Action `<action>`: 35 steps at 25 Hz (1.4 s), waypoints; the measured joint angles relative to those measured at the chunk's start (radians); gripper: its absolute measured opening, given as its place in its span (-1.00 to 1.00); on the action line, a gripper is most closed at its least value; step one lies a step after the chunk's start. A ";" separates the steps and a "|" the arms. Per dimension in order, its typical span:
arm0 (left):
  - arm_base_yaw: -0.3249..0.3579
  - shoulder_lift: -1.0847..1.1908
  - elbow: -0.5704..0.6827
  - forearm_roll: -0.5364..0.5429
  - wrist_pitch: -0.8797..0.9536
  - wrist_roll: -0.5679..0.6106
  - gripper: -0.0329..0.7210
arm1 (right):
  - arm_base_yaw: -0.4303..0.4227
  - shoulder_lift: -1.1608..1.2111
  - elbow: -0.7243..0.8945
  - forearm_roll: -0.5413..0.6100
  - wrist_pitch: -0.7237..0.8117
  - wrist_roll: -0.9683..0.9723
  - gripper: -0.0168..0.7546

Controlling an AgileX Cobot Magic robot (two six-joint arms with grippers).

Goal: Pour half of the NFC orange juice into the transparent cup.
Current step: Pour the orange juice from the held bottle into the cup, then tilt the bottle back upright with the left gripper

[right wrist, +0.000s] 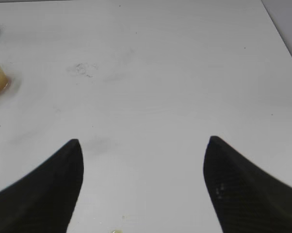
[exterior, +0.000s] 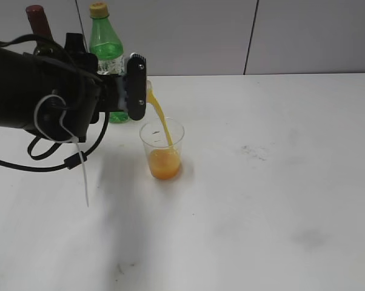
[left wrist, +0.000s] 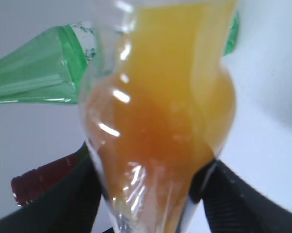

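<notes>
Left gripper is clamped on the NFC orange juice, fingers closed round the bottle body, bottle tipped w/ its mouth up and just left of the transparent cup. A thin orange stream arcs from the mouth down into the cup, landing inside the rim. Cup stands upright on the white tabletop, juice filling roughly its lower half. In the left wrist view the bottle fills most of the frame, orange liquid pooled toward the neck, black fingers either side at the bottom. Behind the cup, partly hidden by the arm: a green bottle w/ yellow cap, and left of that a dark wine bottle w/ red foil top. Right gripper hangs over bare tabletop well right of the cup, fingers spread wide, nothing between them; cup's edge blurred at far left of that view.
</notes>
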 joint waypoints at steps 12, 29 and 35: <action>0.000 0.000 0.000 0.006 0.017 0.001 0.34 | 0.000 0.000 0.000 0.000 0.000 0.000 0.57; 0.000 0.000 0.000 -0.025 -0.033 -0.016 0.34 | 0.000 0.000 0.000 0.000 0.000 0.000 0.57; 0.000 0.000 0.000 -0.049 -0.049 -0.120 0.34 | 0.000 0.000 0.000 0.000 0.000 0.000 0.57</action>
